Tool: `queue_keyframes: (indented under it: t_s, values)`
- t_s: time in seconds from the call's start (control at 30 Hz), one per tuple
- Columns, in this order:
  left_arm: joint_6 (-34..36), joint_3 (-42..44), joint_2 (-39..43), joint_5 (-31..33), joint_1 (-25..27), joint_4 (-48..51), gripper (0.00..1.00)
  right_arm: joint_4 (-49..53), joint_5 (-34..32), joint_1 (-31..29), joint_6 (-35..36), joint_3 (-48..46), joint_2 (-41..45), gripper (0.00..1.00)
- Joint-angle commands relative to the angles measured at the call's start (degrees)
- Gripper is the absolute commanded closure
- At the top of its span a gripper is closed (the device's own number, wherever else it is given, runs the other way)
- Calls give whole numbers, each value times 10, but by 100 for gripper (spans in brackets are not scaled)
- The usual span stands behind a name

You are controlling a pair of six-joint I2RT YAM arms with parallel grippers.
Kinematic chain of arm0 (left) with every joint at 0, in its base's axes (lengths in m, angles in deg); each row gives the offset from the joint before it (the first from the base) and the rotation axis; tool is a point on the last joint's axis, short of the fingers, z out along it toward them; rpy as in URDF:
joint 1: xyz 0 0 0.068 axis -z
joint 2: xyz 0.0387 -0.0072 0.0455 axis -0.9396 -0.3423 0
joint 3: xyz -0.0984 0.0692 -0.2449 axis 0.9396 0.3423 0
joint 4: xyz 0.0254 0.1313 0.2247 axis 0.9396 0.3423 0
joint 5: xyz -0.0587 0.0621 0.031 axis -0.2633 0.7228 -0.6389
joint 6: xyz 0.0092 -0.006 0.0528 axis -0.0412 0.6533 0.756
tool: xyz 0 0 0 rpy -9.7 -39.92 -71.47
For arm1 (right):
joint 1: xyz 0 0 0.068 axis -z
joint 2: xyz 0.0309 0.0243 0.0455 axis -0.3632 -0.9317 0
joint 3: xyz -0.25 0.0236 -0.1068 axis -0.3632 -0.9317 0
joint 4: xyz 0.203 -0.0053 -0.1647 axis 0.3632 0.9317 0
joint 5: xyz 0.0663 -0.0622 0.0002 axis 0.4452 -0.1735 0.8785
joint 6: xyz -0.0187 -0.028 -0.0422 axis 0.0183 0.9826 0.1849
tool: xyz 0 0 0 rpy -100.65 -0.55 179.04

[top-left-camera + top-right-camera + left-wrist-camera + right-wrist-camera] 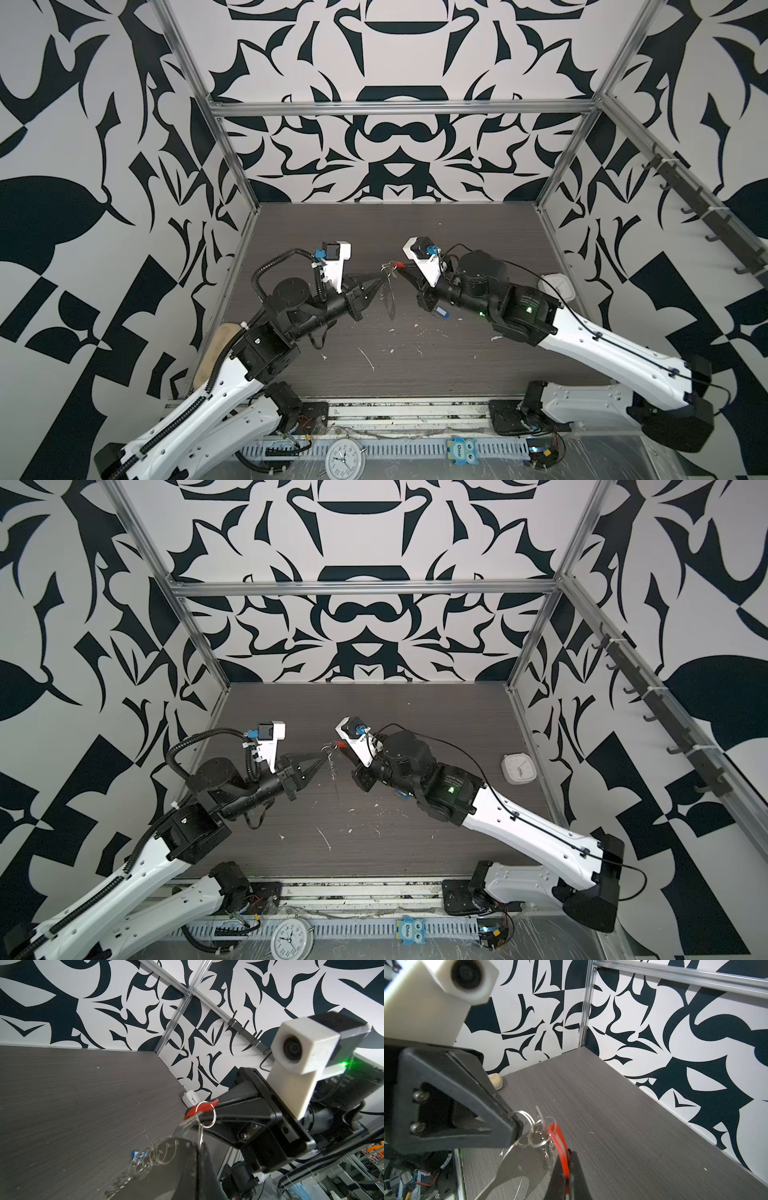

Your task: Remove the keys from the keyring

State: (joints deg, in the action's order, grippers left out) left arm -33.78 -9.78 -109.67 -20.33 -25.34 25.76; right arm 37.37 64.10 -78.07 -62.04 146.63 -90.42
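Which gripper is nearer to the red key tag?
Right. The right gripper has its jaws shut on the red key tag; the left gripper pinches the keyring just beside the tag.

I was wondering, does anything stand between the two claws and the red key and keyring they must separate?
Nothing visible does. The right claw is shut on the red key, the left claw on a ring of the keyring, both claws above the table.

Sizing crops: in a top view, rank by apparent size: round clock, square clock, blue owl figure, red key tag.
1-2. Round clock, square clock: nearly alike, round one nearer the camera, unranked.
3. Blue owl figure.
4. Red key tag.
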Motion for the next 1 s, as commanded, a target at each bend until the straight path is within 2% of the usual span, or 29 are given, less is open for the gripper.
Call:
queue_keyframes:
  t_s: [0.0,0.43,0.7,0.97]
  values:
    - [-9,14,8,5,-3,61,100,-125,-103,19,-25,53,25,100]
    - [0,12,1,35,-3,93,100,-119,-101,18,-20,90,10,100]
    - [10,5,-6,47,-4,120,100,-81,-105,18,-13,133,-5,100]
    - [4,-11,-18,107,1,160,100,-87,-128,18,-28,139,-17,100]
